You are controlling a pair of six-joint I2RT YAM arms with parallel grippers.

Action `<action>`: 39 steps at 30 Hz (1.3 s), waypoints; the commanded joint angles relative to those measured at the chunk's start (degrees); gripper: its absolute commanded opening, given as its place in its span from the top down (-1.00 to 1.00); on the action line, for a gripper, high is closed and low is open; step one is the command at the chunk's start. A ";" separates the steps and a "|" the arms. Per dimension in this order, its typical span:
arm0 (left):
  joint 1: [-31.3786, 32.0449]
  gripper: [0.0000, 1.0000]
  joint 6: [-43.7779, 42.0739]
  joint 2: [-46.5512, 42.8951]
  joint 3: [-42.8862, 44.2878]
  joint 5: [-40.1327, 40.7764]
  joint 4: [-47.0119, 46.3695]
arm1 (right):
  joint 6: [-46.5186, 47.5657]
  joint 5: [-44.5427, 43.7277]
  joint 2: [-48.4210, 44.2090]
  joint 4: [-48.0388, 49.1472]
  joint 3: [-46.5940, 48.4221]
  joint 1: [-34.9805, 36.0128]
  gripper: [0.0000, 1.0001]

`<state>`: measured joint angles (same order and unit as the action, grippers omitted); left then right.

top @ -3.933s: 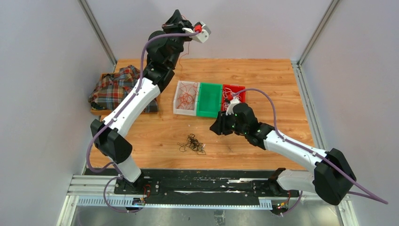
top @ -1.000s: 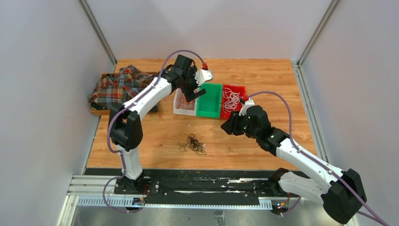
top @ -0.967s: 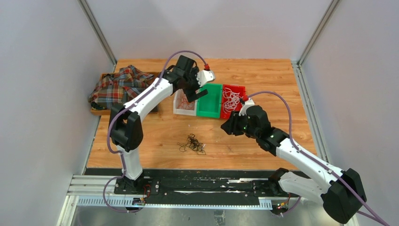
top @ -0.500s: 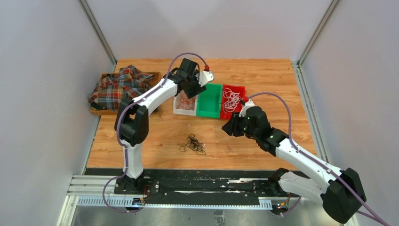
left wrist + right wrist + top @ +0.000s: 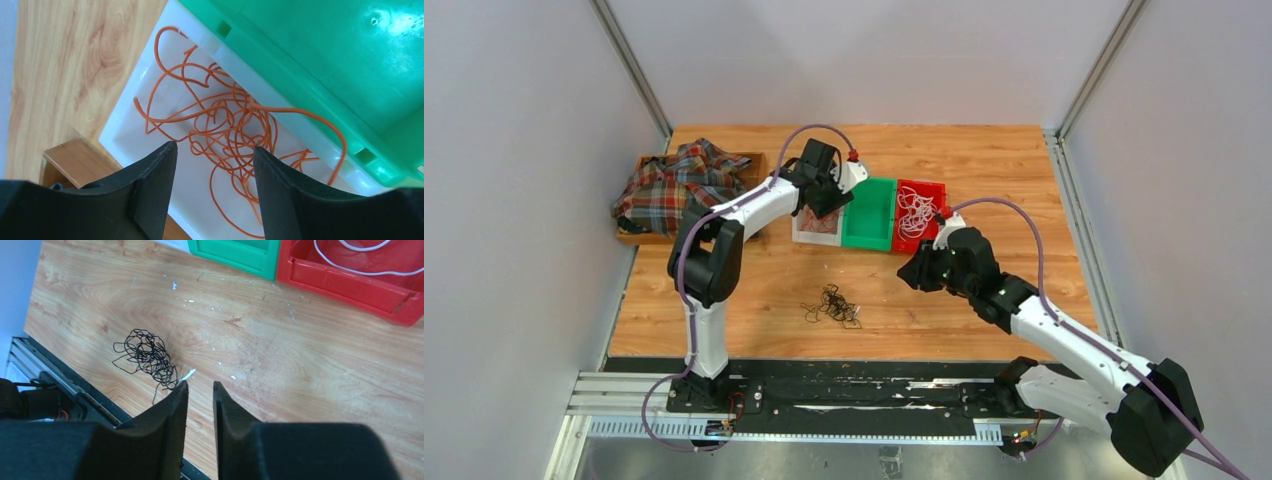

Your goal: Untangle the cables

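Observation:
The orange-red cables (image 5: pixel 225 125) lie in loops inside a white bin (image 5: pixel 120 125), and one strand hangs over the rim of the green bin (image 5: pixel 325 60). My left gripper (image 5: pixel 215 150) hovers just above them, open, with nothing between its fingers. It is seen over the white bin (image 5: pixel 809 235) from the top as well, left gripper (image 5: pixel 826 203). White cables (image 5: pixel 914 210) fill the red bin (image 5: pixel 934 188). A dark cable tangle (image 5: pixel 832 305) lies on the wooden table. My right gripper (image 5: pixel 200 384) hangs above bare wood to the right of that tangle (image 5: pixel 147 357), holding nothing, its jaws open by a narrow gap.
The three bins stand side by side mid-table, with the green bin (image 5: pixel 871 212) in the middle. A plaid cloth (image 5: pixel 674 180) is heaped on a wooden tray at the left edge. A black rail (image 5: pixel 824 390) runs along the near edge. Grey walls close in both sides.
My left arm has come down from high above the back of the table onto the white bin, its jaws opening. My right gripper has drawn back from the red bin and closed partway.

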<state>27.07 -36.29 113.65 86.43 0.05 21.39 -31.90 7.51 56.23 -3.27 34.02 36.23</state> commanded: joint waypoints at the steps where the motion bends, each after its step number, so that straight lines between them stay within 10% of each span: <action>1: -1.59 -0.29 2.69 -0.76 -0.81 0.27 -1.09 | 1.58 2.35 1.15 0.63 0.82 -0.71 0.39; 8: -1.85 -0.97 2.50 -12.56 3.76 -7.60 17.36 | 6.27 4.69 8.11 1.59 5.52 6.50 0.21; 18: -0.60 -0.98 0.61 -32.26 -14.62 -23.01 30.91 | 6.06 5.95 13.68 5.14 5.68 9.37 0.16; 28: 3.16 -0.85 0.51 -34.06 -25.96 -21.49 25.93 | 9.45 7.73 27.09 7.83 11.27 18.24 0.16; 35: 3.16 -0.95 1.05 -36.19 -27.32 -23.61 24.73 | 8.78 7.00 32.48 6.82 12.84 18.75 0.44; 39: 3.21 -0.93 1.69 -36.68 -30.25 -25.37 22.12 | 7.57 5.08 31.93 5.75 12.13 17.56 0.97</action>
<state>30.20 -35.38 78.41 58.67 -22.33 46.48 -23.53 14.70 88.73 3.05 45.71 54.43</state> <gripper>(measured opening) 0.973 0.120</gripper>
